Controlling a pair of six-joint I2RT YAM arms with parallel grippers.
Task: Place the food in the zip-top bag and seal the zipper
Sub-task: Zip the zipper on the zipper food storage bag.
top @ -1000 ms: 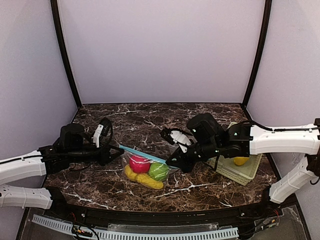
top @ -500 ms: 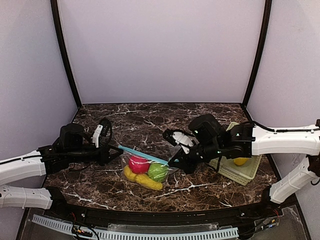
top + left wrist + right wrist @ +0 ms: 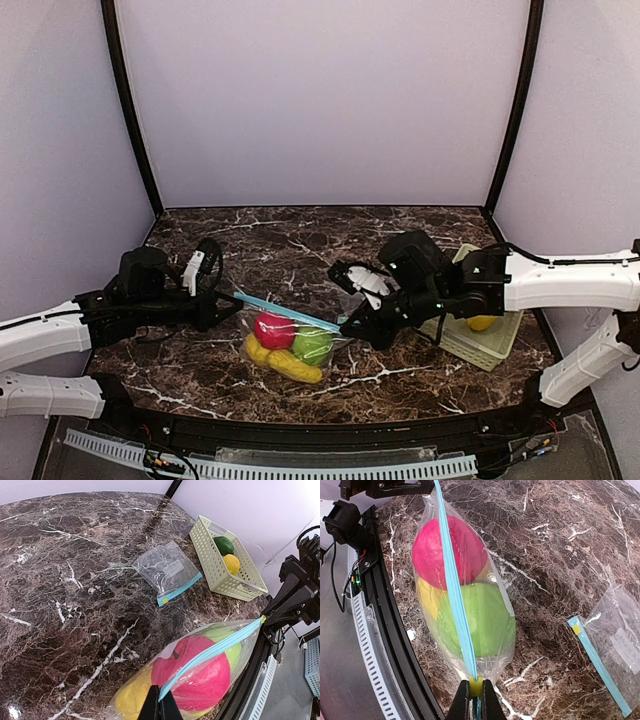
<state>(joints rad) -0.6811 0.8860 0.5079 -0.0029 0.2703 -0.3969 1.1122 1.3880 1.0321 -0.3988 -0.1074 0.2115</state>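
White-shelled arms (image 3: 570, 278), black wrists (image 3: 150, 282), black left tool (image 3: 160, 705) and right tool (image 3: 475, 697) (thin cables (image 3: 217, 262), apparently black)

The left arm (image 3: 40, 335) is reaching in low from the left of the clear plastic zip-top bag (image 3: 290, 313), its black wrist lying almost level. The left hand (image 3: 228, 297) is pinching the near left end of the bag's blue zipper strip, its fingers pressed together. The right arm (image 3: 570, 280) is stretching in from the bag's right with its wrist angling downward. The right hand (image 3: 345, 322) is clamping the opposite zipper end between closed black fingers (image 3: 461, 707).
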